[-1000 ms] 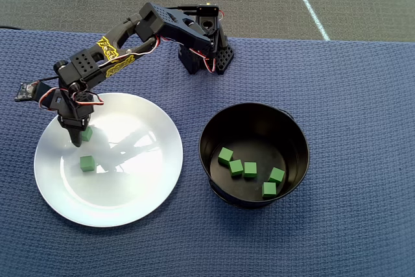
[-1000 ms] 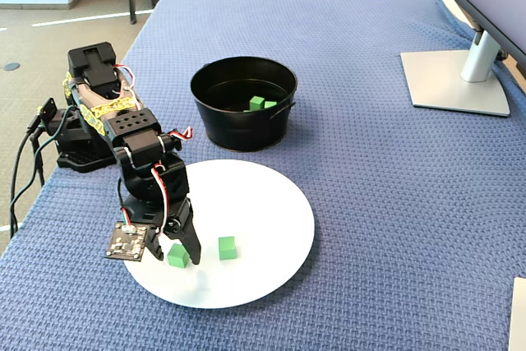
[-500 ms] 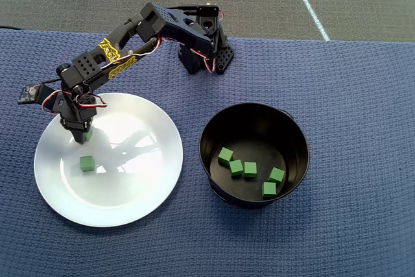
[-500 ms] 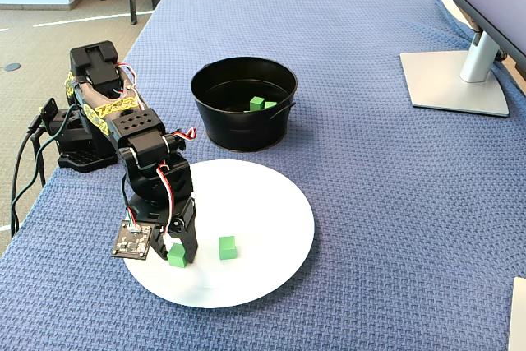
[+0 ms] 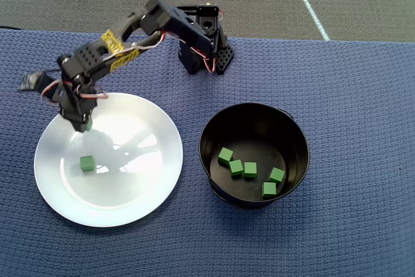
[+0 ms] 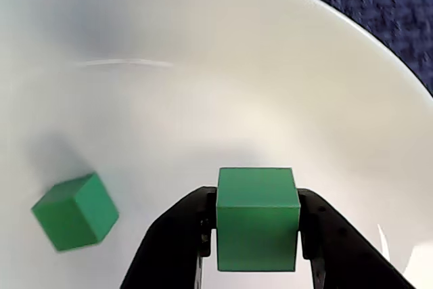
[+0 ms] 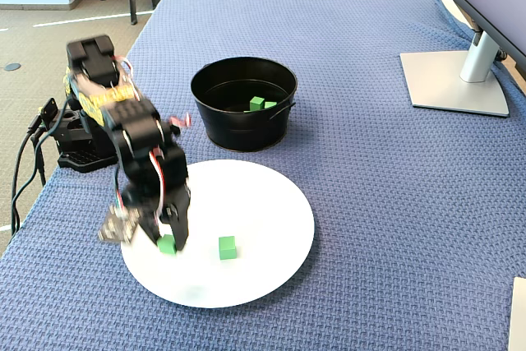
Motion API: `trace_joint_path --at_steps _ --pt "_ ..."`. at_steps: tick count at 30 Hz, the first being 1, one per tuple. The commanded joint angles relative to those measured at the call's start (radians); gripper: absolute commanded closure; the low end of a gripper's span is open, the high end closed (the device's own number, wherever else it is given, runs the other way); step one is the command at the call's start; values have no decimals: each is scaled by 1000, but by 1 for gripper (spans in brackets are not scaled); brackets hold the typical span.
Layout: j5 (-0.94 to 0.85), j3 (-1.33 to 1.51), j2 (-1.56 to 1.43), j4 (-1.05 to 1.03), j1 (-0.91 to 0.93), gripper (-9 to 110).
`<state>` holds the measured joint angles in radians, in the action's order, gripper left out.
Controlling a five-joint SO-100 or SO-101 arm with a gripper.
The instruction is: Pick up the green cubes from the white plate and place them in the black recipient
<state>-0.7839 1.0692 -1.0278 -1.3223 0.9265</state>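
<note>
My gripper is shut on a green cube, held a little above the left part of the white plate. A second green cube lies loose on the plate, to the left of the held one in the wrist view. The black recipient stands right of the plate in the overhead view and holds several green cubes.
The arm's base stands at the back edge of the blue cloth. In the fixed view a monitor foot sits at the far right, and cables hang off the table's left side.
The gripper closed on the cube on the plate and lifted it, drawing back toward the plate's rim. The other cube stayed put.
</note>
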Motion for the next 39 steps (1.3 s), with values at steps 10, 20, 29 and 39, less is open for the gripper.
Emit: trace_joint_path --at_steps 10,20,29,39 --pt "322 344 -765 -89 -411 101" --pt "730 552 -913 37 -1094 102" --pt "670 537 -746 130 -1255 72" --pt "549 348 -848 15 -959 63"
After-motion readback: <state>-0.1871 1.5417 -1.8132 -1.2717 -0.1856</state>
